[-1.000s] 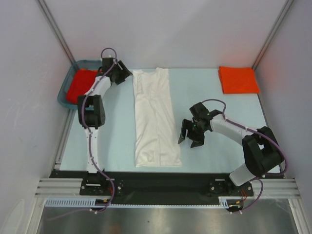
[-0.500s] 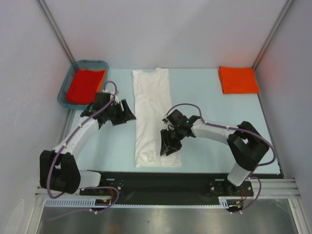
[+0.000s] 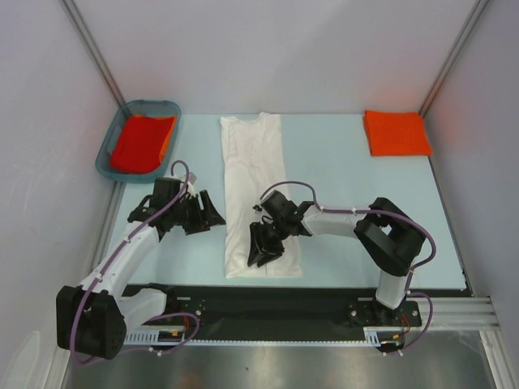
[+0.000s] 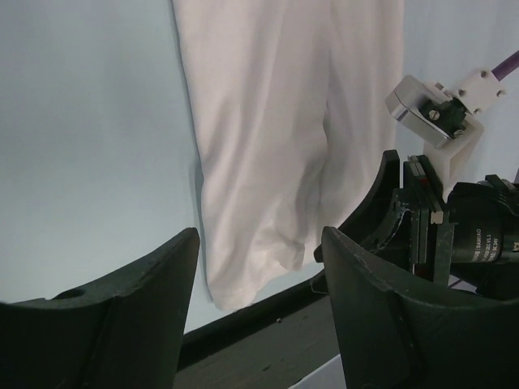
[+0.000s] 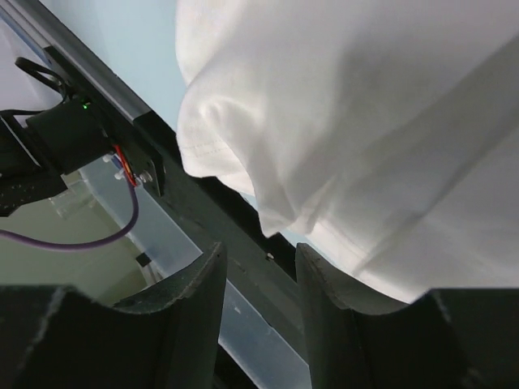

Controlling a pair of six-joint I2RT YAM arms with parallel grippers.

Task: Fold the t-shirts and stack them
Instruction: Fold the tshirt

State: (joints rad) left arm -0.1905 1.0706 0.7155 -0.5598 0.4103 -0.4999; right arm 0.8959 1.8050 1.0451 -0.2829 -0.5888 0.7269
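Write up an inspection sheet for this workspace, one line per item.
Surface: pale blue table, flat.
Job's things: white t-shirt folded into a long strip down the middle; folded orange-red t-shirt at the far right; another orange-red shirt in the teal basket at the far left.
Clutter: nothing seen.
Grippers: left gripper open, beside the white shirt's left edge, holding nothing; right gripper at the shirt's near hem, jaws apart, no cloth seen between them.
Cables: purple cables loop along both arms.
Surroundings: white walls, black rail at the near edge.
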